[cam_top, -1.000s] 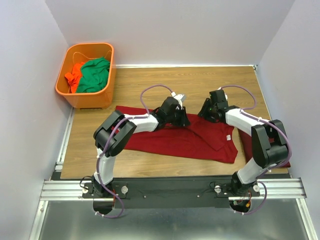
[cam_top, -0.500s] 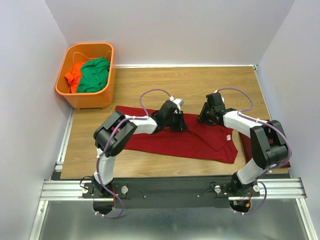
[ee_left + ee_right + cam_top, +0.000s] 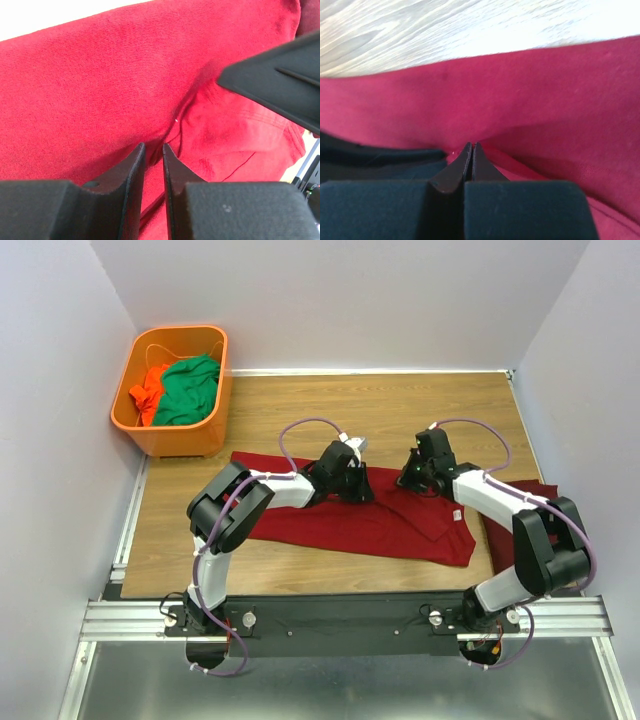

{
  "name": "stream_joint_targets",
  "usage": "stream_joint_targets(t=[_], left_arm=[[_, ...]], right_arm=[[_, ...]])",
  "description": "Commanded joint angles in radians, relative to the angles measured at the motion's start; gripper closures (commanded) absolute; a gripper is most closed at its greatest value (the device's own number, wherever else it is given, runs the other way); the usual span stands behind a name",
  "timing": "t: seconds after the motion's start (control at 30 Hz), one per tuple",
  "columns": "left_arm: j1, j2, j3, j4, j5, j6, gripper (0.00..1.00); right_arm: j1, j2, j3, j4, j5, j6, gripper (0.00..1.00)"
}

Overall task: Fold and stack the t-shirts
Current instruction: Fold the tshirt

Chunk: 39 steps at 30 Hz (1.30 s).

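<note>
A maroon t-shirt (image 3: 380, 525) lies spread across the middle of the wooden table (image 3: 400, 405). My left gripper (image 3: 352, 483) presses down on it, in from its far edge. In the left wrist view its jaws (image 3: 152, 150) stand a narrow gap apart, open, with the t-shirt's (image 3: 100, 75) cloth showing in the gap and a ridge running off the tips. My right gripper (image 3: 418, 478) is a little to the right near the same edge. In its own view the right gripper (image 3: 471, 147) is shut, pinching a raised fold of t-shirt (image 3: 545, 100). A second maroon t-shirt (image 3: 502, 542) lies partly under my right arm.
An orange basket (image 3: 178, 435) at the back left holds a green garment (image 3: 188, 390) and an orange garment (image 3: 150, 390). Walls close in the table on the left, back and right. Bare wood (image 3: 445, 30) lies just beyond the shirt's far edge.
My right gripper has closed from open onto the cloth, and its elbow has swung out to the right. My left gripper dropped slightly onto the shirt and its jaws narrowed a little.
</note>
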Motion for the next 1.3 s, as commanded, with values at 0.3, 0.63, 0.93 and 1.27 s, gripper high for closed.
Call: stream_joint_targets(t=[0.3,0.63,0.93,1.27], left_arm=[[0.054,-0.12,-0.028,-0.019,0.025,-0.004,0.72],[0.074,-0.137,-0.012,-0.06,0.038,0.005,0.73],[0.076,-0.111,0.011,-0.085,0.065,0.032,0.72],[0.076,-0.101,0.028,-0.103,0.079,0.049,0.73]], right_arm=[[0.063,-0.13,-0.084,-0.006,-0.091,0.092,0.98],[0.155,-0.124,-0.112,-0.003,-0.044,0.17,0.98],[0.211,-0.123,-0.127,0.006,-0.036,0.21,0.98],[0.252,-0.11,-0.155,0.029,-0.044,0.214,0.81]])
